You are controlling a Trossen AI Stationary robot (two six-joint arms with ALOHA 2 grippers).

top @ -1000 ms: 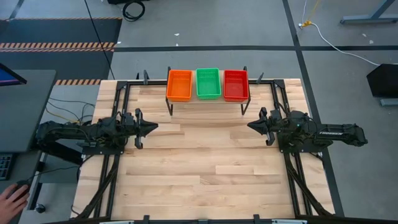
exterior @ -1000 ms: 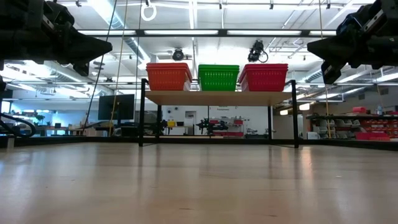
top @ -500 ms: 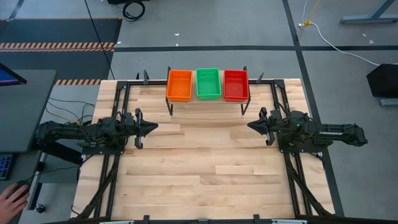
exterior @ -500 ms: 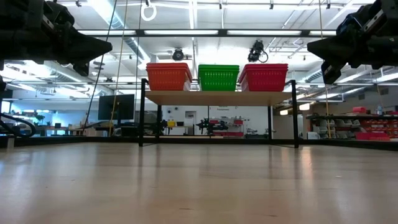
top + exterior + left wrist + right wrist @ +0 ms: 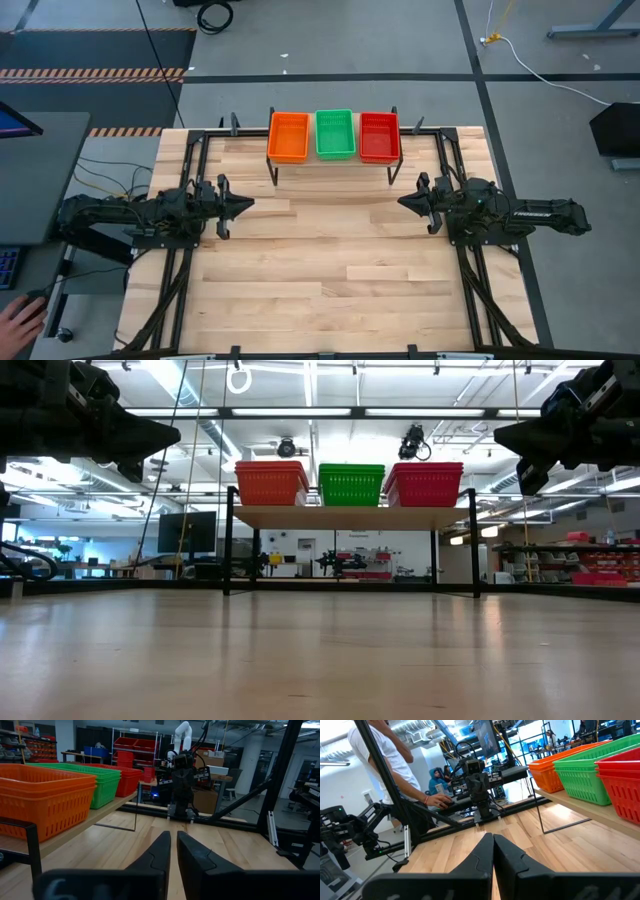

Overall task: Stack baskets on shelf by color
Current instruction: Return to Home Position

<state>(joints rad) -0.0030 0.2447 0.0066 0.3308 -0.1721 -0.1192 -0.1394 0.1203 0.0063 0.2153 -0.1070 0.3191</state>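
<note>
Three stacks of small mesh-walled plastic baskets sit side by side on a low shelf (image 5: 350, 517), which has a light wooden top and thin black legs. The shelf stands at the far edge of a wood-plank table (image 5: 330, 280). From above, the orange stack (image 5: 288, 136) is on the left, the green stack (image 5: 335, 133) is in the middle and the red stack (image 5: 379, 136) is on the right. The stacks almost touch. Each stack is a single colour, with the basket rims nested closely one inside another.

The left gripper (image 5: 245, 204) hangs over the table's left side and points toward the centre. Its fingers (image 5: 159, 855) are drawn nearly together, with only a thin slit between them, and hold nothing. The right gripper (image 5: 404, 202) mirrors it on the right side. Its fingers (image 5: 480, 855) are pressed together and also hold nothing. Both grippers are well apart from the shelf.

A pale marking on the left gripper's body is too blurred to read. A person's hand (image 5: 18, 320) rests beside the table.
</note>
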